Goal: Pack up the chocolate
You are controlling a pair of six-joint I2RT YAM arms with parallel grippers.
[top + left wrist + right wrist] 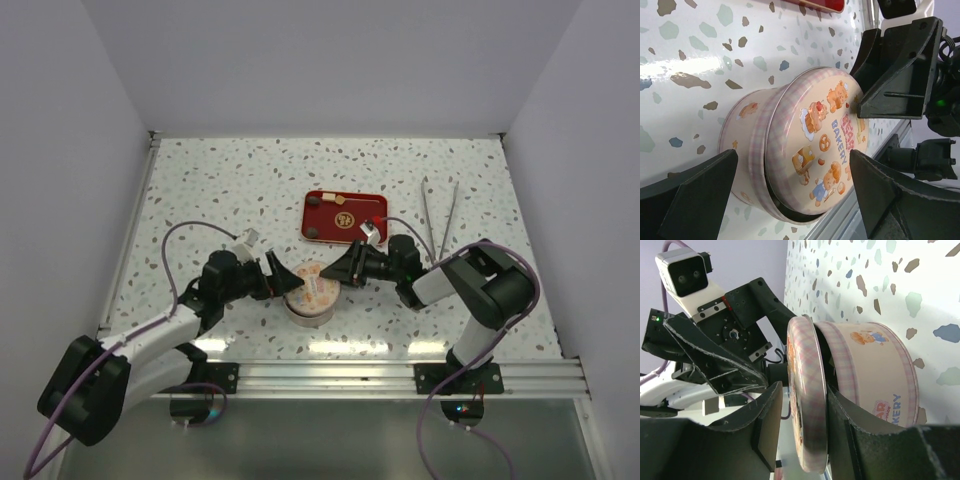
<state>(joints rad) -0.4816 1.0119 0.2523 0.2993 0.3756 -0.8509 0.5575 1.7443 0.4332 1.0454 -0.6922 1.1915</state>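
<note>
A round pink tin (300,305) printed with bears stands toward the front of the table. Its lid (815,135) sits tilted on the tin body (742,130), with a dark gap on one side. The lid's rim (807,390) lies between the fingers of my right gripper (805,389), which is open: one finger stands clear of the rim and the other is close against it. My left gripper (790,195) is wide open, with a finger on either side of the tin and touching nothing. Small dark (316,201) and cream (343,215) bits on the red tray (365,205) may be the chocolate. The tin's inside is hidden.
Metal tweezers (440,215) lie to the right of the red tray. The aluminium rail (400,372) runs in front of the tin. The two grippers face each other closely over the tin, left (278,278) and right (340,272). White walls enclose the table.
</note>
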